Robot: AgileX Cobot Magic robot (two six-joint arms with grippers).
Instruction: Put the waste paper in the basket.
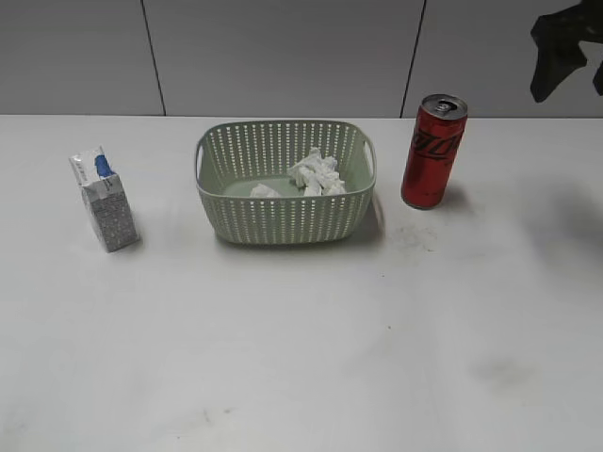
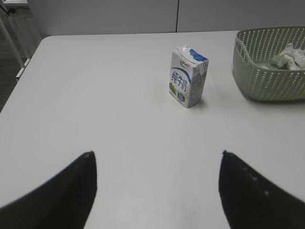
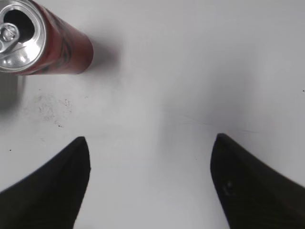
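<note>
The pale green basket (image 1: pixel 283 221) stands at the table's middle back. Crumpled white waste paper (image 1: pixel 317 173) lies inside it, with a smaller wad (image 1: pixel 264 191) beside it; I cannot tell the wads apart further. The basket (image 2: pixel 267 81) and paper (image 2: pixel 288 56) also show at the right of the left wrist view. My left gripper (image 2: pixel 157 155) is open and empty over bare table, well short of the carton. My right gripper (image 3: pixel 150 138) is open and empty above the table, right of the can; it shows as a dark shape at the top right of the exterior view (image 1: pixel 565 47).
A white-grey milk carton with a blue mark (image 1: pixel 105 201) stands left of the basket; it also shows in the left wrist view (image 2: pixel 188 76). A red can (image 1: pixel 433 151) stands right of the basket and shows in the right wrist view (image 3: pixel 38 40). The table's left edge (image 2: pixel 24 76) is near.
</note>
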